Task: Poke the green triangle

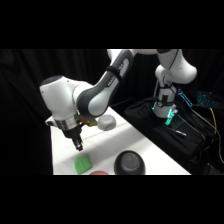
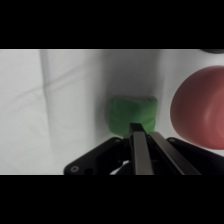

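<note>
One green triangle (image 2: 133, 114) lay at 12 o'clock of the gripper (image 2: 138, 131), jaws pressed together; one black bowl (image 1: 129, 163) at 2 o'clock on the table (image 1: 132, 137).

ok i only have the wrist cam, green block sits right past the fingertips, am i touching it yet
Observer: Not by the side view. The gripper hangs just above the green triangle, with a small gap.
Operator: what's the red blob beside it
Observer: A red bowl lying at the table's near edge, next to the triangle.
Operator: anything else close
Observer: A black bowl stands just past the red thing, and a grey dome sits further back.
</note>
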Controlling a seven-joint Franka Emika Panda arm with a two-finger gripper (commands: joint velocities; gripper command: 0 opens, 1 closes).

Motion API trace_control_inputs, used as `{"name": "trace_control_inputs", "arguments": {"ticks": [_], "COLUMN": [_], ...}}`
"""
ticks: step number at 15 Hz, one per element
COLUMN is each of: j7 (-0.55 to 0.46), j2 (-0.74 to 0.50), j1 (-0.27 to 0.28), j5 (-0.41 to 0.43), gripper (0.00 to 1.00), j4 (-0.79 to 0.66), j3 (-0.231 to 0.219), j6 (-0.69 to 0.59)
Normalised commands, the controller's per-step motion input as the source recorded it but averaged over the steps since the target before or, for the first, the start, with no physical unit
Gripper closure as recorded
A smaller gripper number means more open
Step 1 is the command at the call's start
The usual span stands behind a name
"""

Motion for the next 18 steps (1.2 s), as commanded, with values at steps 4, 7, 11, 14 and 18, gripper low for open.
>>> {"name": "trace_control_inputs", "arguments": {"ticks": [4,7,11,14,18], "j7": [-0.19,-0.17,-0.12,-0.02,0.07], "j2": [0.31,0.30,0.27,0.05,-0.34], "j1": [-0.091,-0.084,-0.063,-0.017,0.040], "j5": [0.151,0.145,0.115,0.070,0.030], "gripper": [0.97,0.97,0.97,0.97,0.96], "j4": [0.35,0.37,0.30,0.08,-0.24], "j3": [0.117,0.121,0.089,0.034,-0.009], "j6": [0.08,0.04,0.02,0.01,-0.11]}}
